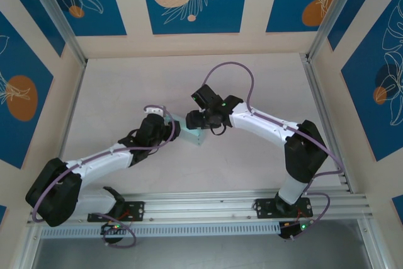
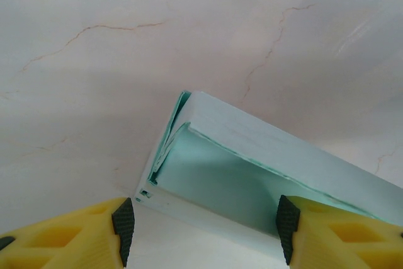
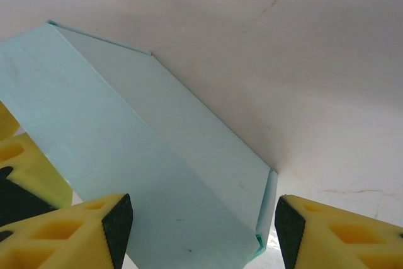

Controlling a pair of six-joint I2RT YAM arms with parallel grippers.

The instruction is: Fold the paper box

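Yellow fingers (image 2: pixel 63 237) of my left gripper (image 2: pixel 203 228) and right gripper (image 3: pixel 198 228) stand apart, bracketing the half-folded pale-blue paper box (image 2: pixel 252 155) from opposite sides, well clear of the table (image 1: pixel 126 86) edges, probably steadying it for creasing

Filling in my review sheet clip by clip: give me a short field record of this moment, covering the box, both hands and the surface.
paper box: pale blue, folded up off flat, layered flaps at one end, standing mid-table
left hand: jaws apart, box between them; grip unclear
right hand: jaws apart, box between them; grip unclear
arms: meet from opposite sides of the box
table: pale, faintly veined surface
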